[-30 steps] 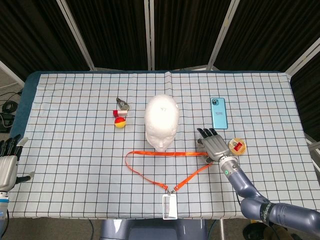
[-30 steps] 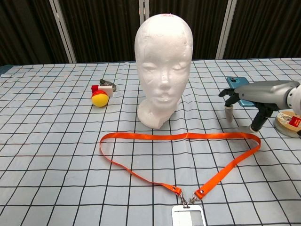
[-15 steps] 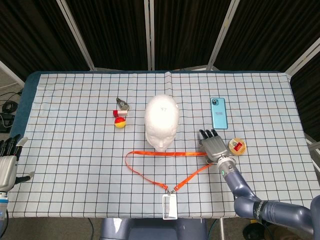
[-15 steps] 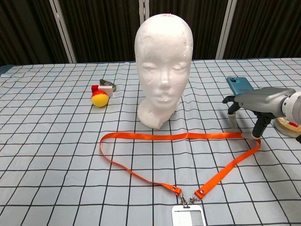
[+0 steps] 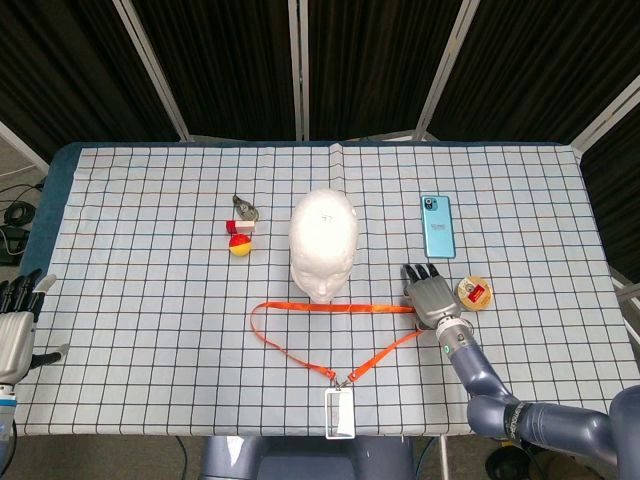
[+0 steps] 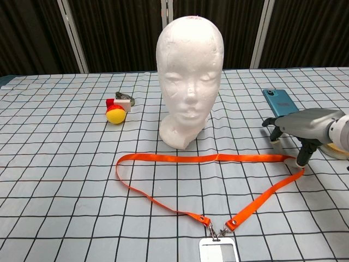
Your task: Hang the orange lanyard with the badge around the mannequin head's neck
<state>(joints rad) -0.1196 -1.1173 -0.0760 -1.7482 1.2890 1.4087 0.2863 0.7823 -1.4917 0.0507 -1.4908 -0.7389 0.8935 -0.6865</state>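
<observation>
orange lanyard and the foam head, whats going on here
The orange lanyard lies flat on the checked tablecloth in front of the white mannequin head, its badge at the near edge. Nothing hangs around the neck yet. The right hand is down at the loop's right corner, fingers spread, apparently touching the strap without plainly holding it. The left hand sits open off the table's left edge, holding nothing.
</observation>
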